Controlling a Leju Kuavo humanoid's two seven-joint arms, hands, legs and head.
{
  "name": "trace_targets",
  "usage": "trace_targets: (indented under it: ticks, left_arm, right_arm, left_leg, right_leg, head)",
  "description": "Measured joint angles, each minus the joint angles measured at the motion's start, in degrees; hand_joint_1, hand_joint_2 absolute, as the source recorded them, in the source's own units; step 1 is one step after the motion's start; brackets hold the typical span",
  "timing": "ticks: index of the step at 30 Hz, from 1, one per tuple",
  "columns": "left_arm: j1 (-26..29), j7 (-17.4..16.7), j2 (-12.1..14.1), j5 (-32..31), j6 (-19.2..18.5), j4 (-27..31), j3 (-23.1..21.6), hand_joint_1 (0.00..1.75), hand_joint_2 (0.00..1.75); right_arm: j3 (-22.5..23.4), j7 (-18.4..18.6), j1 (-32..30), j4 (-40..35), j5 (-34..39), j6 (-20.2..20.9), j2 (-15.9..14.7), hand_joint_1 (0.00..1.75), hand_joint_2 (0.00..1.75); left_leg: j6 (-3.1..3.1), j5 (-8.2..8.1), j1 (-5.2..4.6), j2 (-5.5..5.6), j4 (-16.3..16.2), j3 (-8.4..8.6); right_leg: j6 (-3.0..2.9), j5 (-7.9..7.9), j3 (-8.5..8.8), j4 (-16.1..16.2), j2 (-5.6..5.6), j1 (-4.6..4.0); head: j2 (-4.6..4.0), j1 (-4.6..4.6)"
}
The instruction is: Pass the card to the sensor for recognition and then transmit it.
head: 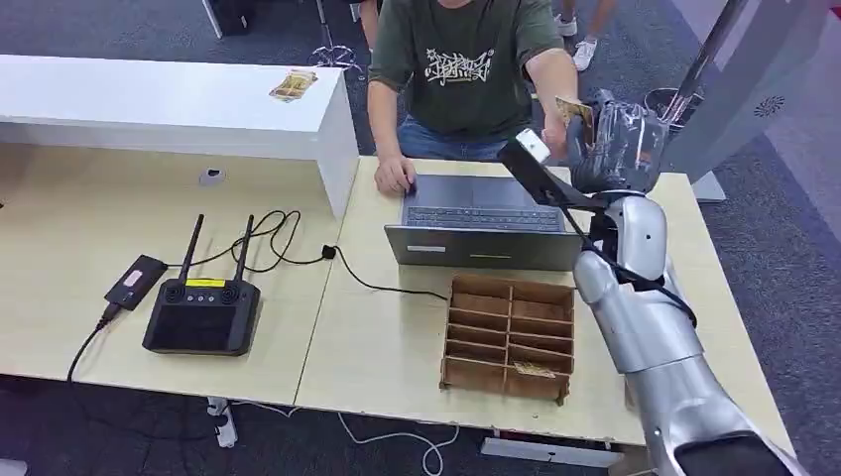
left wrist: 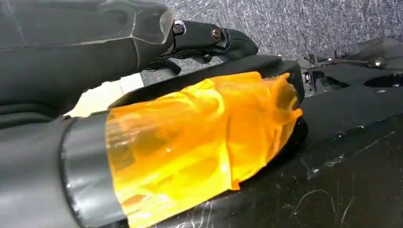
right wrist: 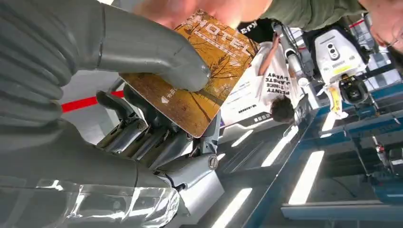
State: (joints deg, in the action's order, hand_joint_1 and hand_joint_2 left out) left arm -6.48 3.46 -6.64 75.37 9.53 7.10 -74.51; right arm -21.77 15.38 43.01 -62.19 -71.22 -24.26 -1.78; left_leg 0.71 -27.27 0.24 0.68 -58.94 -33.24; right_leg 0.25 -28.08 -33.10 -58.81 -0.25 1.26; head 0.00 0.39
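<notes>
My right hand (head: 615, 139) is raised over the table's far right, beyond the laptop. It holds an orange-brown card (head: 573, 111) printed "HOTEL". In the right wrist view the thumb (right wrist: 142, 47) presses the card (right wrist: 199, 85) against the fingers. A person's hand (head: 553, 124) reaches in and its fingertips (right wrist: 190, 7) are at the card's far edge. A black slab with a white end (head: 536, 159) juts out just below my right hand. The left wrist view shows orange film (left wrist: 199, 142) over a grey cover beside dark parts. The left hand's fingers are not plain there.
A person in a green shirt (head: 461, 69) sits behind the open laptop (head: 481, 218). A wooden divided box (head: 508, 337) near the front edge holds a card (head: 534, 369). A black controller with two antennas (head: 203, 312), a small black device (head: 135, 282) and cables lie left. A white counter (head: 169, 99) stands behind.
</notes>
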Motion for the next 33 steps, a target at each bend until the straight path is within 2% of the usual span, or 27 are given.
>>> trace_targets:
  ticks: [10, 23, 24, 25, 33]
  left_arm:
    - [-0.4, -1.1, 0.3, -0.8, -0.6, 0.0, -0.7, 0.00, 0.00]
    - [-0.7, -1.4, 0.3, -0.8, -0.7, 0.0, -1.3, 0.00, 0.00]
    - [-0.7, -1.4, 0.3, -0.8, -0.7, 0.0, -1.3, 0.00, 0.00]
    - [-0.7, -1.4, 0.3, -0.8, -0.8, 0.0, -1.3, 0.00, 0.00]
    - [-0.7, -1.4, 0.3, -0.7, -0.8, 0.0, -1.3, 0.00, 0.00]
  right_arm:
    - [-1.3, 2.1, 5.8, 7.9, -2.7, 1.4, 1.6, 1.75, 1.75]
    - [-1.7, 2.6, 7.0, 11.5, -3.1, 1.8, 2.3, 1.75, 1.75]
    - [-1.8, 2.7, 7.0, 11.6, -3.2, 1.9, 2.3, 0.52, 1.75]
    - [-1.8, 2.8, 7.1, 11.7, -3.3, 2.1, 2.4, 0.03, 1.75]
    - [-2.4, 3.0, 7.3, 11.7, -3.4, 2.5, 2.7, 0.00, 1.75]
  left_leg:
    - [0.02, 0.02, 0.00, 0.00, 0.0, 0.00]
    - [0.00, 0.03, 0.00, -0.01, 0.0, -0.01]
    - [0.00, 0.03, 0.00, -0.01, 0.0, -0.01]
    - [0.00, 0.03, 0.00, -0.01, 0.0, -0.01]
    - [0.00, 0.03, 0.00, -0.01, 0.0, 0.00]
  right_leg:
    - [-0.03, 0.03, -0.01, 0.0, 0.01, 0.00]
    - [-0.02, 0.05, -0.01, 0.0, 0.01, 0.00]
    - [-0.02, 0.04, -0.01, 0.0, 0.01, 0.00]
    - [-0.02, 0.05, -0.01, 0.0, 0.01, 0.00]
    - [-0.02, 0.05, -0.01, 0.0, 0.02, 0.00]
  head:
    - [0.00, 0.00]
    - [0.00, 0.00]
    - [0.00, 0.00]
    - [0.00, 0.00]
    - [0.00, 0.00]
